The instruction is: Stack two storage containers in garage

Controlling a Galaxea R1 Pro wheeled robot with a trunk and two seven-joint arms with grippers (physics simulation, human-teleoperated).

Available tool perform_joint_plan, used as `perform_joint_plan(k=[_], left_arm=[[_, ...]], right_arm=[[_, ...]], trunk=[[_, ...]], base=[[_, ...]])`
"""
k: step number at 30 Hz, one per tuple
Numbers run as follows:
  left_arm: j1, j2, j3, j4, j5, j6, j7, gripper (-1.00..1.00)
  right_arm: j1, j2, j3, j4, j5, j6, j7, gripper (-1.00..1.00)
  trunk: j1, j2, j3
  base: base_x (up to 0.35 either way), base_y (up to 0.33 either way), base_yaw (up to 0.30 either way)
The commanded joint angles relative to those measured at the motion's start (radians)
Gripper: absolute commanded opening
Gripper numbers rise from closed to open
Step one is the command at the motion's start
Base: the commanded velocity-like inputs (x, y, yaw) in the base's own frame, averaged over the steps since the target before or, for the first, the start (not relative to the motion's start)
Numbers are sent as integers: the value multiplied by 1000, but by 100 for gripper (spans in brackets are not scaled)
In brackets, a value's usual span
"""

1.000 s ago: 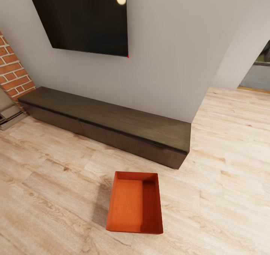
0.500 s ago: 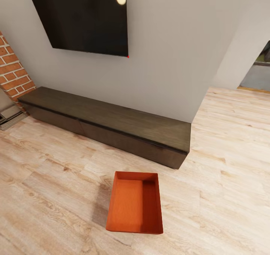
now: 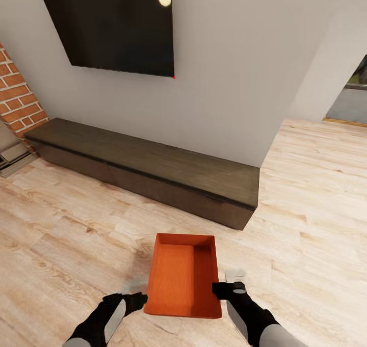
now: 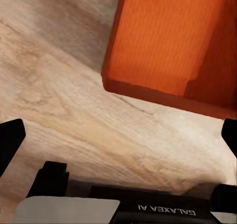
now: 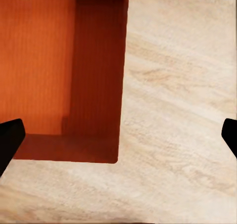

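Both grippers — left (image 3: pixel 136 300), right (image 3: pixel 221 289) — spread wide, flank one storage container (image 3: pixel 183 278) on wood floor (image 3: pixel 76 235).

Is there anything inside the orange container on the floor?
No, in the head view the storage container shows only its bare orange bottom and inner walls.

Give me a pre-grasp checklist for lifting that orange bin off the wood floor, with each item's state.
1. Orange-red rectangular storage container sits flat and upright on the light wood-plank floor: ok.
2. Container is empty inside: ok.
3. Left gripper at the near left corner, right gripper beside the right wall: ok.
4. Jaws of both grippers spread wide in the wrist views: ok.
5. Either gripper touching the container walls: cannot tell.
6. Low dark wood TV cabinet stands apart behind the container: ok.
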Motion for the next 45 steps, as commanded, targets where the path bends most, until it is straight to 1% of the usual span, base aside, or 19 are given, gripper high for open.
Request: perform_joint_plan(k=[1,2,4,6,11,14,18,29,45], left_arm=[[-34,-28,-1,5,-49,11,19,100],[-47,-42,-1,2,-106,-8,25,100],[-59,-49,-2,-2,-144,-21,33,100],[-73,-46,-2,-5,-156,-26,36,100],[-81,-40,0,-9,-163,-38,38,100],[-82,-41,-1,-30,-165,-48,43,100],[-83,-41,1,-47,-165,-53,51,100],[-83,-43,0,-64,-164,-55,71,100],[-83,-45,9,-98,-164,-54,73,100]], right_arm=[[-29,7,5,28,-27,-17,-10,100],[-41,10,2,39,-42,-37,-11,100],[-46,11,1,45,-50,-50,-11,100],[-47,11,-1,46,-51,-58,-12,100],[-48,8,-2,47,-53,-64,-11,100],[-48,3,0,47,-53,-65,-10,100],[-49,3,1,47,-53,-66,-10,100],[-49,-4,1,47,-51,-61,-9,100],[-49,-9,1,47,-53,-64,-9,100]], trunk=[[0,0,-1],[0,0,-1],[0,0,-1],[0,0,-1],[0,0,-1],[0,0,-1],[0,0,-1],[0,0,-1],[0,0,-1]], base=[[0,0,0],[0,0,0],[0,0,0],[0,0,0],[0,0,0],[0,0,0],[0,0,0],[0,0,0],[0,0,0]])
